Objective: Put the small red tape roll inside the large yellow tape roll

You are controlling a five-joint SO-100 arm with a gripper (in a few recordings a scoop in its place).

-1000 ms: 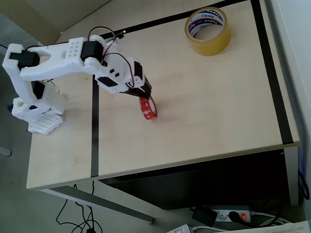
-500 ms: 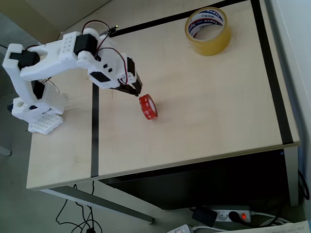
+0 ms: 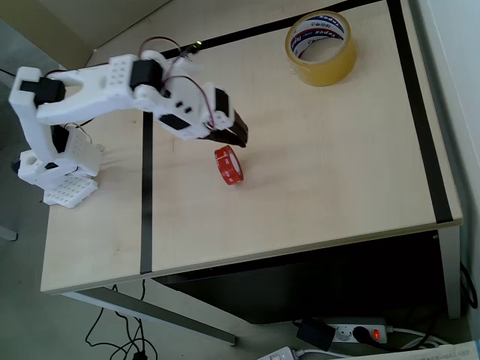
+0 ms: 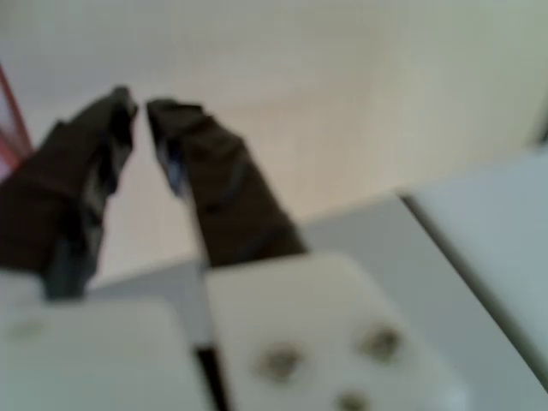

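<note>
The small red tape roll (image 3: 229, 166) stands on its edge on the light wood table, near the middle. My gripper (image 3: 238, 136) hovers just behind it in the overhead view, its dark fingers pointing right, apart from the roll. In the blurred wrist view the gripper (image 4: 141, 104) has its fingertips nearly touching and nothing between them. A red sliver of the small red tape roll (image 4: 8, 120) shows at that view's left edge. The large yellow tape roll (image 3: 321, 47) lies flat at the table's far right corner, hole up.
Black tape lines (image 3: 146, 195) cross the table on the left, along the back and down the right side. The arm's white base (image 3: 56, 176) sits at the table's left edge. The table's front edge (image 3: 247, 255) drops to cables and a power strip (image 3: 360, 332) on the floor.
The gripper drew back left off the red roll, then swung right and now sits just behind it. The red roll has stayed where it was.
</note>
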